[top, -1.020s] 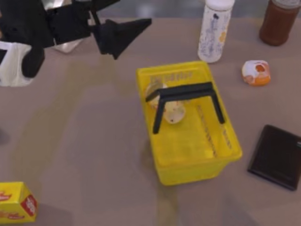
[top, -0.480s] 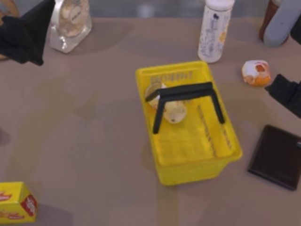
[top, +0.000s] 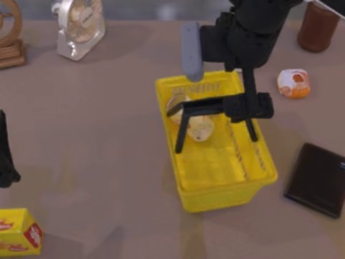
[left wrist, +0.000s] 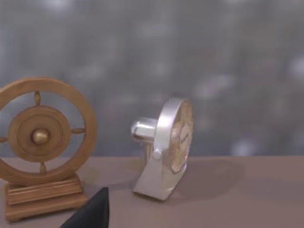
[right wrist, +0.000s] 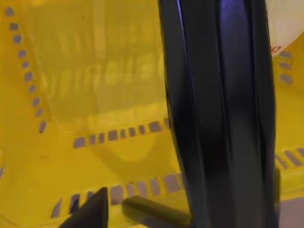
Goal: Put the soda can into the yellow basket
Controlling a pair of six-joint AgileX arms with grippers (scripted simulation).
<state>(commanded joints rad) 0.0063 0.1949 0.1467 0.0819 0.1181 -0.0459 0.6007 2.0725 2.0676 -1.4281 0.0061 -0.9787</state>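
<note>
Lying inside basket [top: 253, 181] near its far-left corner, can [top: 197, 127]; right gripper [top: 249, 106] at handle [top: 210, 106], grasp unclear; left gripper [top: 5, 162] at table's left edge, unclear too.

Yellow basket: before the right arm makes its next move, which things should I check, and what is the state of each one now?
1. Soda can lies inside the yellow basket: ok.
2. Black handle stands upright over the basket: ok.
3. Right gripper is at the handle's right end: ok.
4. Right fingers closed on the handle: cannot tell.
5. Left gripper is parked at the table's left edge, far from the basket: ok.
6. Basket stands level on the table: ok.
</note>
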